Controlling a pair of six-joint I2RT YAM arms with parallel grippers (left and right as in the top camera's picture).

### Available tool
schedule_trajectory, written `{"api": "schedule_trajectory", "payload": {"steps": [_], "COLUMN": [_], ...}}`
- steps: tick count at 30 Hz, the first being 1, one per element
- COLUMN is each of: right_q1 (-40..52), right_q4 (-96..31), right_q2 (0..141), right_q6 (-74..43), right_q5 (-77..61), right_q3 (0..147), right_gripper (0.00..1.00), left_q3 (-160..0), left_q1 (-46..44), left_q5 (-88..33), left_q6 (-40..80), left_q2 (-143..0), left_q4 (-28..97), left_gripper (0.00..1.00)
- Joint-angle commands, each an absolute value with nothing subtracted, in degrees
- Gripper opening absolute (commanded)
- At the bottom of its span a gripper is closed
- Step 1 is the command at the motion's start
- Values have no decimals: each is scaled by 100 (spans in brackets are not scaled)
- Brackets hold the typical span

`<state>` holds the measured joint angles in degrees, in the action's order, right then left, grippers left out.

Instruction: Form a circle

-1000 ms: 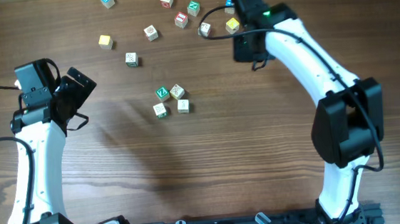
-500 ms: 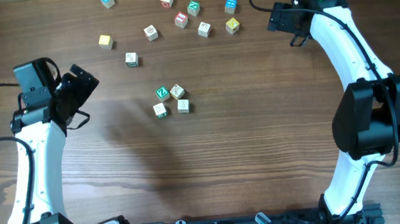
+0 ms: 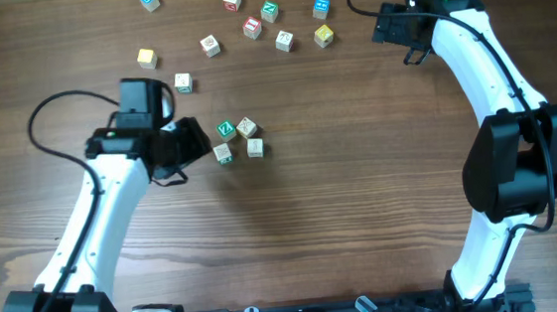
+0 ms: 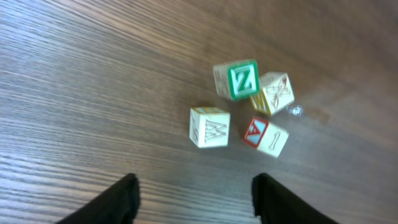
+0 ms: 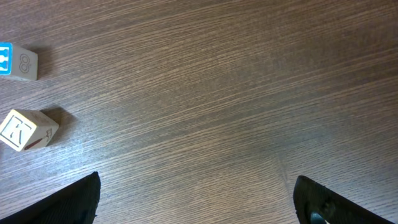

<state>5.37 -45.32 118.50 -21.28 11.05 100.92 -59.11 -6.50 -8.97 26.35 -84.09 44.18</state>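
left gripper (image 3: 192, 143): swung in beside the circle (image 3: 238, 139) | right gripper (image 3: 386, 30): pulled back from scattered cubes (image 3: 284, 40), jaws opened

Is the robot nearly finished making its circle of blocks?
Partly, I think. Done: a cluster of four small wooden letter cubes sits close together, including one green-faced cube. In hand: nothing; the left gripper hovers open beside it, the right gripper is open, far off. Left: it looks more square than ring, and scattered letter cubes could be added.

Loose letter cubes (image 3: 251, 27) (blue, red, yellow, green faces) lie scattered across the wooden table's (image 3: 314, 223) far side.
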Motion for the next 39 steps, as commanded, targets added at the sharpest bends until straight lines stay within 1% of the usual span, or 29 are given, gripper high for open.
{"api": "schedule_trajectory", "payload": {"steps": [1, 5, 7, 11, 14, 18, 23, 26, 29, 30, 32, 33, 37, 39], "right_q1": [543, 543, 543, 543, 543, 543, 545, 543, 543, 543, 543, 543, 543, 543], "right_q4": [-4519, -4519, -4519, -4519, -4519, -4519, -4519, -4521, -4519, -4519, -4519, -4519, -4519, -4519], "right_q2": [11791, 11791, 11791, 11791, 11791, 11791, 11791, 11791, 11791, 11791, 11791, 11791, 11791, 11791], "right_q6": [-2102, -2099, -2099, -2102, -2099, -2099, -2099, -2099, -2099, -2099, -2102, -2099, -2099, -2099], "right_q5": [1223, 1223, 1223, 1223, 1223, 1223, 1223, 1223, 1223, 1223, 1221, 1223, 1223, 1221], "right_q3": [10178, 10178, 10178, 10178, 10178, 10178, 10178, 10178, 10178, 10175, 10175, 10178, 10175, 10178], "right_gripper": [100, 100, 100, 100, 100, 100, 100, 100, 100, 100, 100, 100, 100, 100], "left_q3": [-5905, -5905, -5905, -5905, -5905, -5905, -5905, -5905, -5905, -5905, -5905, -5905, -5905, -5905], "left_q1": [-1083, -1559, -1699, -1721, -1721, -1721, -1726, -1726, -1726, -1726, -1734, -1752, -1789, -1789], "left_q5": [-200, -178, -167, -23, 158, 163, 161, 161, 161, 158, 158, 158, 161, 161], "left_q6": [2617, 2639, 2639, 2635, 2598, 2587, 2591, 2591, 2591, 2591, 2591, 2591, 2591, 2589], "left_q2": [-8519, -9013, -9290, -9507, -9655, -9780, -10068, -10095, -10097, -10097, -10097, -10097, -10097, -10097], "left_q4": [4464, 4414, 4174, 4040, 3931, 3575, 3509, 3450, 3424, 3426, 3446, 3448, 3422, 3422], "left_gripper": [58, 59, 59, 63, 64, 64, 63, 62, 57, 54, 52, 49, 46, 43]}}
